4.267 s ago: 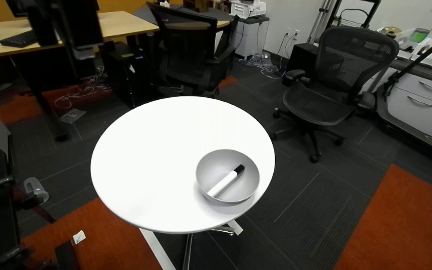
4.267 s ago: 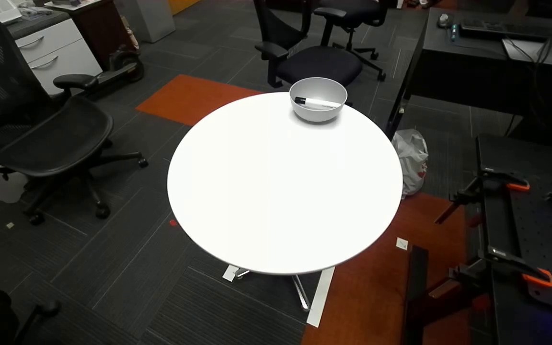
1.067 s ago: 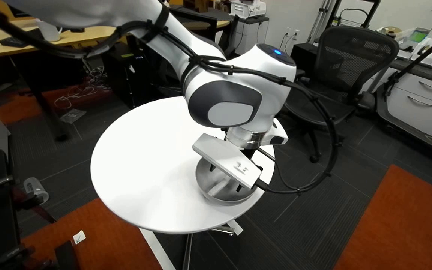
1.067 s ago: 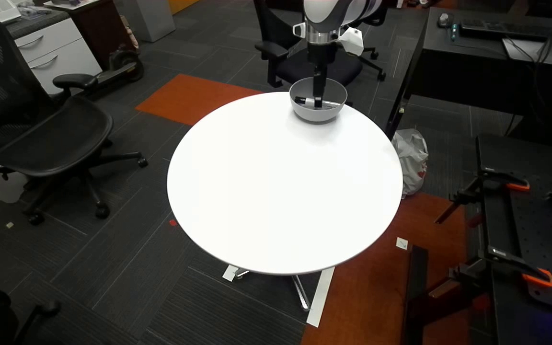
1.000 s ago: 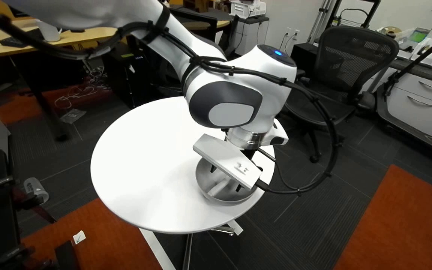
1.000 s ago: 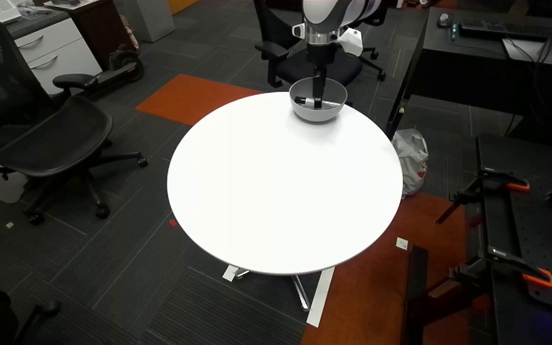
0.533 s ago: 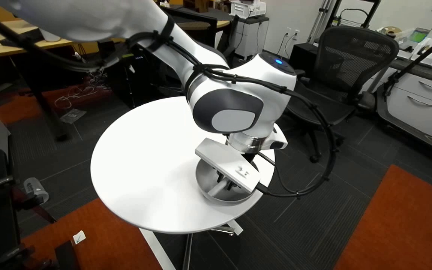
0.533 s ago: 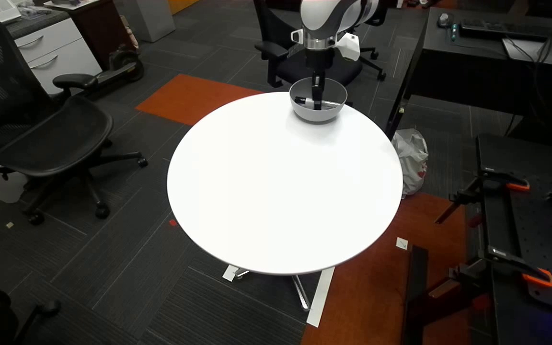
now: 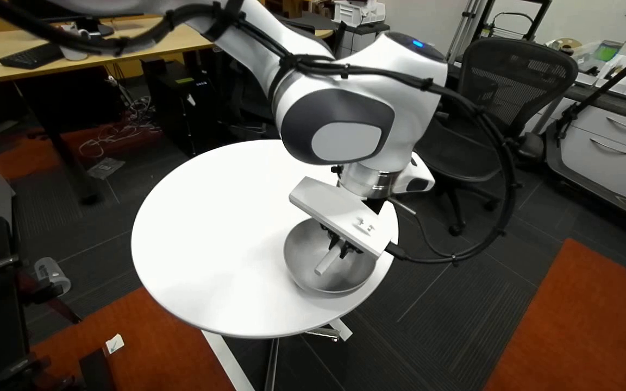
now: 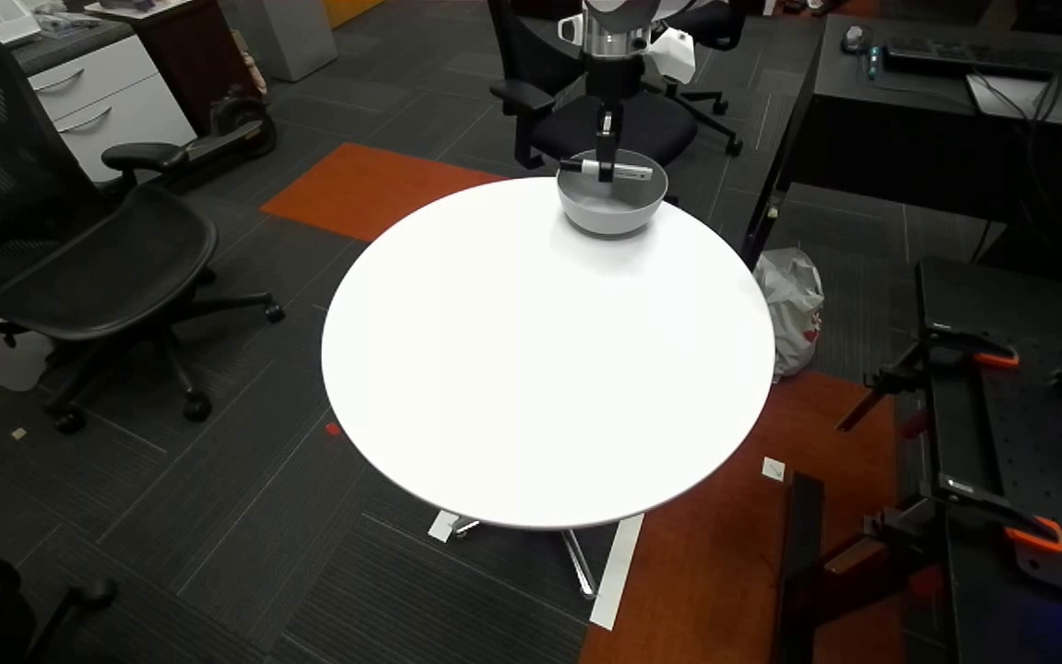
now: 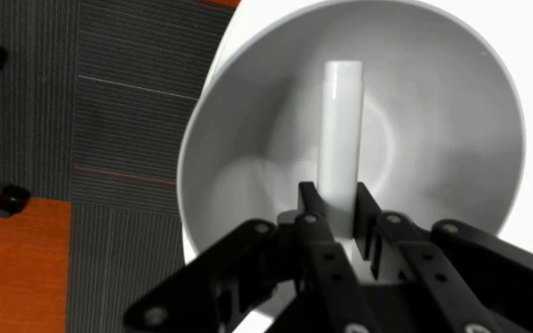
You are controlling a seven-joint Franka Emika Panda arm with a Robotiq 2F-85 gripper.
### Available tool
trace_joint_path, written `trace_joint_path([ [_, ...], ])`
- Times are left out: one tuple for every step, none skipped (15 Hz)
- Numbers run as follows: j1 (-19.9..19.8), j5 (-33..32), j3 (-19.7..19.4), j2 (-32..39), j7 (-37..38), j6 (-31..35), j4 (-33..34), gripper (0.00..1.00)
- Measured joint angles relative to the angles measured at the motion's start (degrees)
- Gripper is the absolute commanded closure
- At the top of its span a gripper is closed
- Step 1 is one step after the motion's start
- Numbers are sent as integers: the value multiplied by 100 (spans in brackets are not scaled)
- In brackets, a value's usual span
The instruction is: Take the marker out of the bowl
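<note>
Since half a sec. ago, the pincer [image 11: 337, 203] and the marker [image 11: 342, 125] have risen together from the floor of the bowl [image 11: 474, 111]; the bowl itself stands where it stood. We see the pincer gripping the marker approx. at its middle, fingers [image 11: 312, 201] on both sides, prob. b/c so the weight is balanced and it hangs nearly level. In an exterior view its black cap [image 10: 572, 166] is at about rim height, so we judge that lifting is under way, but the marker is not yet out. Next we would raise it more bef. going sideways, b/c its ends could touch the rim. The round white desk [image 9: 210, 228] carries the bowl upright, near the edge; why there, is not clear to us. Around is an office: a black chair [image 9: 514, 87], dark carpet [image 10: 245, 516] w/ an orange patch [image 10: 393, 189], and a plastic bag [image 10: 791, 304].
</note>
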Motion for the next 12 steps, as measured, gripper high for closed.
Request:
trace_joint_path([
  [12,0,9,-164,0,2,-77,95],
  [34,0,29,-350,0,1,-169,95],
  [59,0,69,-549,0,-1,-283,95],
  [101,-3,120,-764,-7,-43,-419,95],
  [161,-6,178,-983,-9,-113,-568,95],
  [233,-19,240,-1210,-24,-209,-736,95],
  [322,-36,316,-1439,-37,-318,-925,95],
  [411,-46,399,-1670,-63,-430,-1131,95],
  [497,-46,494,-1889,-145,-549,-1331,95],
  [582,-42,604,-2119,-274,-672,-1546,95],
  [665,-34,706,-2333,-410,-782,-1747,95],
  [758,-33,787,-2550,-544,-892,-1948,95],
])
